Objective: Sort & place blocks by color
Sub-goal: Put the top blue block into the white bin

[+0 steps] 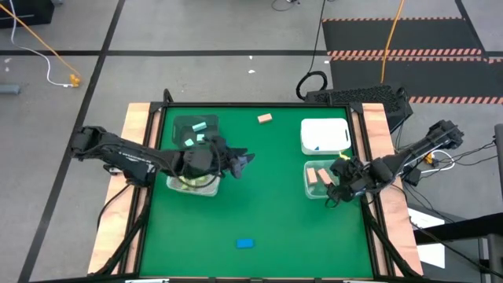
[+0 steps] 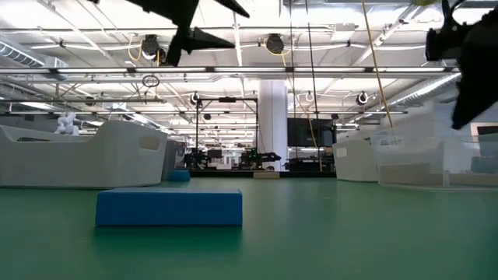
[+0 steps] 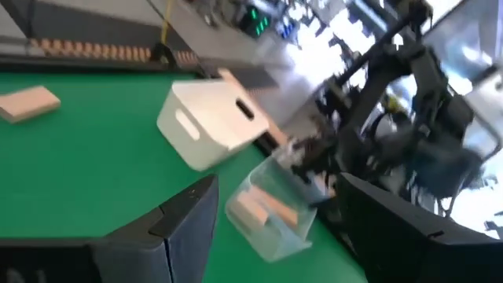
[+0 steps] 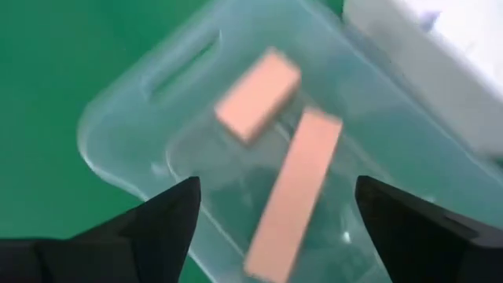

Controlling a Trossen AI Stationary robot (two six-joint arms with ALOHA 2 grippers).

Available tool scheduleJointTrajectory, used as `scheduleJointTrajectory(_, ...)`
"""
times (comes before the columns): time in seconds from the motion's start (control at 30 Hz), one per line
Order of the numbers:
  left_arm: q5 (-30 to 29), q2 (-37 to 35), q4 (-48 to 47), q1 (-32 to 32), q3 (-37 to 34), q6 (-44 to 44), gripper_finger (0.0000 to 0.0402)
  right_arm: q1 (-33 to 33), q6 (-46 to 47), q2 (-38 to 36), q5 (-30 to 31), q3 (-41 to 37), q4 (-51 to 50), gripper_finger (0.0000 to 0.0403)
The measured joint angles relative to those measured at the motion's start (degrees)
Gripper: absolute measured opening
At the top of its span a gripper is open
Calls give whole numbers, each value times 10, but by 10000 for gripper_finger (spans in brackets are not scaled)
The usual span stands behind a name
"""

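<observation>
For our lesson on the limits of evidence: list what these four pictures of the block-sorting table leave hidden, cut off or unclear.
- Clear bin under the left gripper: high view, the arm covers most of its contents.
- White bin: high view, the small blue item inside is too small to identify.
- Shorter tan block in the right clear bin: right wrist view, blurred; resting or falling cannot be told.
- Right gripper: low view, cut off by the edge.
</observation>
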Motion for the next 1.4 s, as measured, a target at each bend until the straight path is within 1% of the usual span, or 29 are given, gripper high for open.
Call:
scheduleJointTrajectory(0.1,73,0,-26,26,0,4,257,-1,-21,-14,45,2,59,314)
scheduleJointTrajectory(0.17,121,0,-49,38,0,29,257,-9,-68,-19,71,2,122,308)
scheduleJointTrajectory(0.23,151,0,-69,49,0,66,257,-25,-135,-20,92,2,192,303)
scheduleJointTrajectory(0.4,199,0,-137,89,0,133,257,-94,-276,-17,95,2,366,300)
scheduleJointTrajectory(0.53,257,0,-200,128,1,194,257,-148,-353,-17,95,2,457,300)
scheduleJointTrajectory(0.6,275,0,-257,146,16,241,257,-172,-396,-17,95,3,490,300)
scheduleJointTrajectory(0.73,273,-1,-394,180,73,354,257,-211,-472,-17,96,3,544,300)
scheduleJointTrajectory(0.83,250,-1,-461,201,103,440,257,-225,-498,-18,95,3,558,300)
scheduleJointTrajectory(0.97,226,-1,-484,226,110,554,257,-228,-500,-19,94,3,559,300)
scheduleJointTrajectory(1.1,224,21,-488,252,106,647,257,-228,-500,-19,93,3,559,300)
scheduleJointTrajectory(1.3,225,79,-488,273,106,713,257,-228,-500,-19,93,3,560,300)
scheduleJointTrajectory(1.4,225,110,-494,278,106,722,257,-228,-500,-19,93,3,559,300)
